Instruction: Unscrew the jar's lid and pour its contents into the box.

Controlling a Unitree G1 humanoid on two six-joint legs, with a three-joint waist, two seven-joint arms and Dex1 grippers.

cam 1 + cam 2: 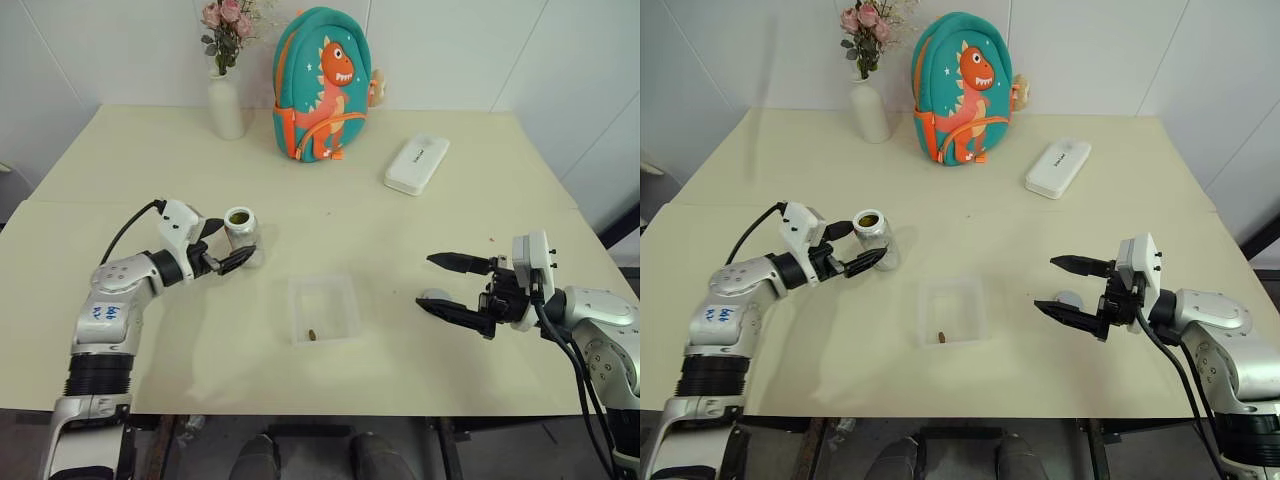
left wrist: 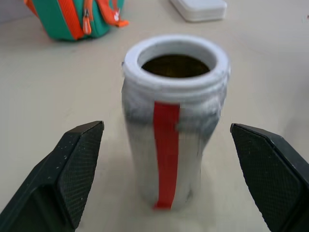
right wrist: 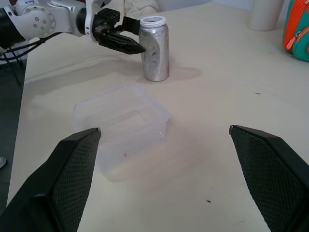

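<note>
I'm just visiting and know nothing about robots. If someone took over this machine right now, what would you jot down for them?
Left gripper: open, fingers either side of the jar, not gripping.
Right gripper: open, empty, beside the lid lying on the table.
Jar: upright, open-topped, left of the box.
Done: lid off; a brown bit lies in the box.
Left: likely nothing but pulling back; whether the jar is fully empty is unclear.

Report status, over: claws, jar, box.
Both claws open: left claw straddling upright jar, lid off; right claw empty. Brown bit in box. Nothing blocking.
</note>
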